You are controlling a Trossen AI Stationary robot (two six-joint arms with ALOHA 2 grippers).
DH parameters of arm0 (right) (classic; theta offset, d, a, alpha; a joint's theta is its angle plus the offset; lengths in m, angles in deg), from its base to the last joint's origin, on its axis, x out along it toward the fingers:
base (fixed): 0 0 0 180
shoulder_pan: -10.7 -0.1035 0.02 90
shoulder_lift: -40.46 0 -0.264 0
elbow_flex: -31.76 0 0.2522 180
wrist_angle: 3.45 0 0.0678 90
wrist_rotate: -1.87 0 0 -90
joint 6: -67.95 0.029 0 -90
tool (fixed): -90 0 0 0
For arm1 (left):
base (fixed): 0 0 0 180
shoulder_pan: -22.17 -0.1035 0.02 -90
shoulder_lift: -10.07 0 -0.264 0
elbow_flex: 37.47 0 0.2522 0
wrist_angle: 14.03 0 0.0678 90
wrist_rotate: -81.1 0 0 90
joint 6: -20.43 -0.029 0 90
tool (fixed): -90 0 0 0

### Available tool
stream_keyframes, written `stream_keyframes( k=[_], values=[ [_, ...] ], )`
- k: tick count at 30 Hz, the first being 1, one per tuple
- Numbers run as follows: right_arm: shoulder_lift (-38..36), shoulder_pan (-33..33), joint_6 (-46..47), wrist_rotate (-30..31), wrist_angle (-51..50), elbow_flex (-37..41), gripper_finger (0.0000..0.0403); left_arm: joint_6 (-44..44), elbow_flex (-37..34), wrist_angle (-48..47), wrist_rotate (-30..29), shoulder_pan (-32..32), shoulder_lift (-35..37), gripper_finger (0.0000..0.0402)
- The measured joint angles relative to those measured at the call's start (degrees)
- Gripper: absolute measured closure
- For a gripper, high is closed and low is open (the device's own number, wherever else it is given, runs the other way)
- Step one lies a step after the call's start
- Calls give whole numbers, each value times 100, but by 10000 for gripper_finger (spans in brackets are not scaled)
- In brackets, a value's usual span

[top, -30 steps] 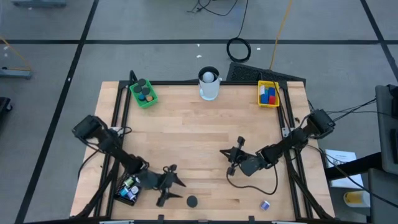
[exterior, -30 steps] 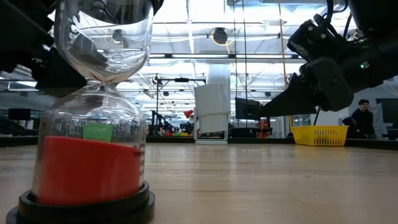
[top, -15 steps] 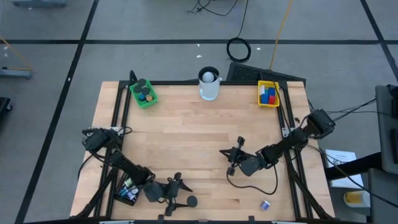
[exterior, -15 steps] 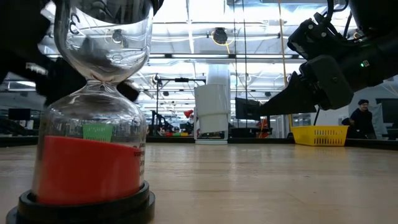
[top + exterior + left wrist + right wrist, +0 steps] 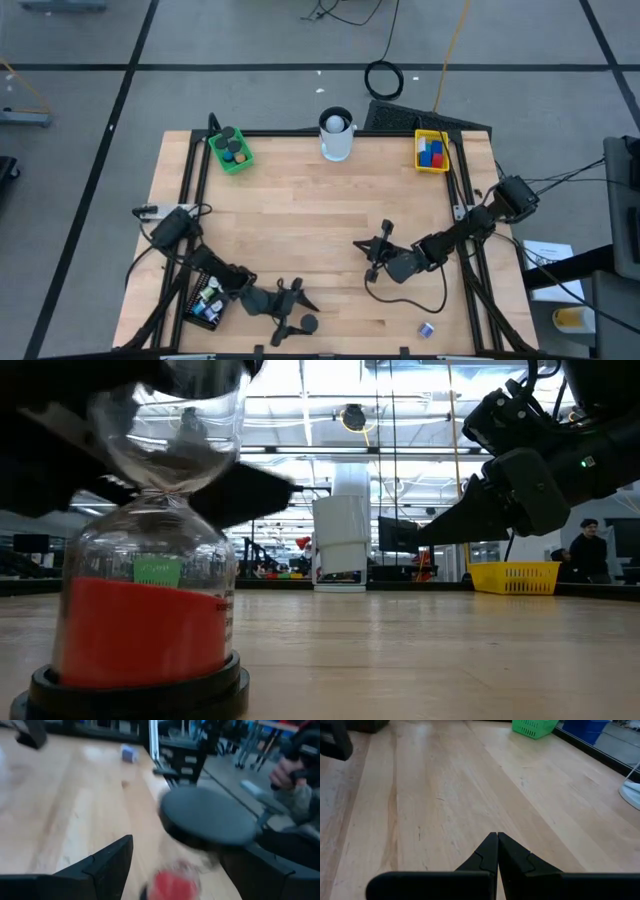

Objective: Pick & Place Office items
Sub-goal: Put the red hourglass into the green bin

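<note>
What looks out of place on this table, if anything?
One small white-and-blue piece lies alone near the table's front edge, not put away. An hourglass stands there too, the open left pincer at it. The right pincer waits mid-table, shut.

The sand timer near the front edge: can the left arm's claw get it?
Probably yes. The left claw is open right beside the sand timer, with only bare table between them.

Wooden table (image 5: 320, 220) with green tray (image 5: 231, 150), yellow tray (image 5: 431, 151), white cup (image 5: 336, 137), hourglass (image 5: 150, 550).
</note>
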Motion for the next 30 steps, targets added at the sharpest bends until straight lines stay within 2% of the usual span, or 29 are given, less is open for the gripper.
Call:
stream_keyframes(
  k=[6, 9, 15, 20, 24, 30],
  values=[
    [0, -27, -42, 2, 0, 0, 403, -393, 7, 594, 29, -48, -135, 99],
    [0, -29, -103, 0, 0, 0, 403, -399, 7, 577, 29, -51, -135, 129],
    [0, -29, -79, 0, 0, 0, 403, -534, 7, 566, 27, -27, -135, 222],
    [0, -29, -68, 0, 0, 0, 403, -804, 2, 507, -243, -29, -35, 230],
    [0, -33, -66, 0, 0, 0, 403, -1270, -109, 208, -665, -103, 589, 230],
    [0, -122, -98, 2, 0, 0, 403, -1820, -734, -1063, -1730, -419, 2291, 227]
  ],
)
